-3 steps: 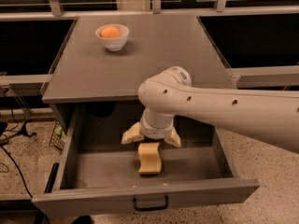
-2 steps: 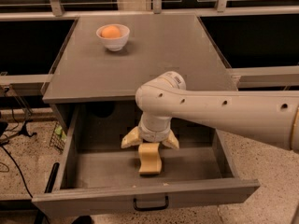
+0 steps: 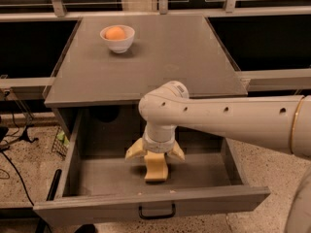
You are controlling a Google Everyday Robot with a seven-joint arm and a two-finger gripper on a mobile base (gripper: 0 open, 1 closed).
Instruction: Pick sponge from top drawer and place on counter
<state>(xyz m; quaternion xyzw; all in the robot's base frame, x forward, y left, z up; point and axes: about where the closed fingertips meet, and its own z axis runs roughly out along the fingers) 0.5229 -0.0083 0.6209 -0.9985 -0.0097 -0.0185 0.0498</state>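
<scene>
Over the preceding second the arm shifted slightly left and lower; the sponge did not move. The gripper stood inside the open drawer, its jaws spread apart and straddling the sponge, not clenched on it. The grasp was therefore judged imminent but not made. The drawer held only the sponge, on its floor near the front. On the surface, a bowl held an orange fruit.

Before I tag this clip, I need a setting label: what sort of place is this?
Probably a lab or office test station: a grey counter over an open top drawer, a speckled floor with loose cables, and the gripper down in the drawer at the sponge.
</scene>
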